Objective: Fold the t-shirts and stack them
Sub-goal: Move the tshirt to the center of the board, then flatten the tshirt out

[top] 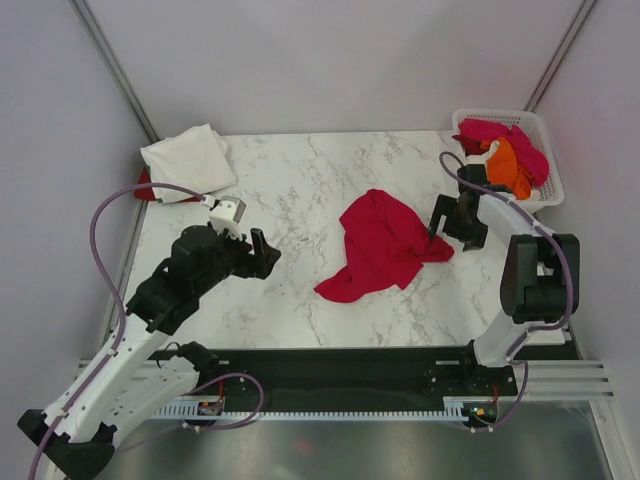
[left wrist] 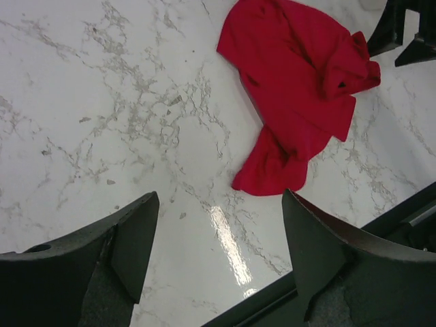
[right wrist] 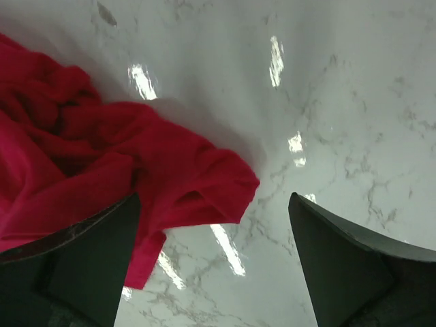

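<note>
A crumpled crimson-red t-shirt [top: 380, 243] lies in the middle of the marble table; it also shows in the left wrist view [left wrist: 300, 88] and in the right wrist view [right wrist: 102, 170]. A folded cream-white t-shirt [top: 188, 160] lies at the far left corner over a bit of red cloth. Pink and orange shirts [top: 505, 155] fill the basket. My left gripper [top: 262, 252] is open and empty, left of the red shirt, apart from it [left wrist: 221, 238]. My right gripper [top: 443, 222] is open and empty just above the red shirt's right sleeve [right wrist: 214, 252].
A white plastic lattice basket [top: 548, 165] stands at the far right corner. A black rail [top: 350, 365] runs along the table's near edge. Grey walls close the left, far and right sides.
</note>
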Robot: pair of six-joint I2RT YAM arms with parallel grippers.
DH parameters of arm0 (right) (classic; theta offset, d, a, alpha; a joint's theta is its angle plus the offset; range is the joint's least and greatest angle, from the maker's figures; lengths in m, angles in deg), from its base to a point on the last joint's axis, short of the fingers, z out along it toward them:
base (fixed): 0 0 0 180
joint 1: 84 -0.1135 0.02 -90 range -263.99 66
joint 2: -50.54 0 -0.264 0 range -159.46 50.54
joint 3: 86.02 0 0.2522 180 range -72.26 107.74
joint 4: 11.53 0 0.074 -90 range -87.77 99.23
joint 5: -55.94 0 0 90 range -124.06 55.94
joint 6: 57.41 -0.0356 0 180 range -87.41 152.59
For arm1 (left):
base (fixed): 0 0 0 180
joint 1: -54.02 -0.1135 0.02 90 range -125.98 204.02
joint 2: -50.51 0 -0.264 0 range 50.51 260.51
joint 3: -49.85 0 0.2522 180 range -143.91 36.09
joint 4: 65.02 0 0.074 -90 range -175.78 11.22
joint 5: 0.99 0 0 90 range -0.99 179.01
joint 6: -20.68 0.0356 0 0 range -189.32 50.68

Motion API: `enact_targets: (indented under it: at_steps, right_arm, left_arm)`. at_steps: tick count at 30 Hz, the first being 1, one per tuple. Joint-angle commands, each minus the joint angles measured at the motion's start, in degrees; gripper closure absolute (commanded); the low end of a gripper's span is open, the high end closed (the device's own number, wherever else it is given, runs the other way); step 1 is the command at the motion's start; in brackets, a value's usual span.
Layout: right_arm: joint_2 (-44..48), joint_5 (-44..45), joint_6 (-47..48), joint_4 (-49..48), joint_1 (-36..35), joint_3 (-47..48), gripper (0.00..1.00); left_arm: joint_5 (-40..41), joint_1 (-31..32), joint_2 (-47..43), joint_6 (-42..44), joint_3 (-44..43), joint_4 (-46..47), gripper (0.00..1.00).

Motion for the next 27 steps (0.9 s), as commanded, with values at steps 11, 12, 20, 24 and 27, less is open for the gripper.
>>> enact_targets:
  at_steps: [11, 12, 20, 24, 27]
  right_arm:
    - [24.8, 4.3, -0.5, 0.6, -5.8, -4.2, 0.02]
    - [25.8, 2.5, -1.5, -1.1, -6.2, -6.4, 0.02]
    - [26.5, -4.3, -6.1, -8.6, -18.5, -13.5, 0.28]
    - [23.2, 0.7, -7.8, -9.3, -23.8, -13.8, 0.26]
    - [18.9, 1.3, -8.4, -11.1, -25.7, -13.9, 0.23]
  left_arm:
    - [-9.3, 2.2, 13.1, -12.6, 2.9, 1.0, 0.24]
    - [-9.5, 2.7, 14.8, -13.4, 2.7, 1.7, 0.25]
    - [-11.4, 7.4, 23.3, -17.0, -0.1, 8.8, 0.35]
    - [-10.4, 7.4, 23.1, -17.4, 0.0, 10.0, 0.36]
    - [-10.9, 7.5, 23.7, -18.0, 0.6, 10.6, 0.37]
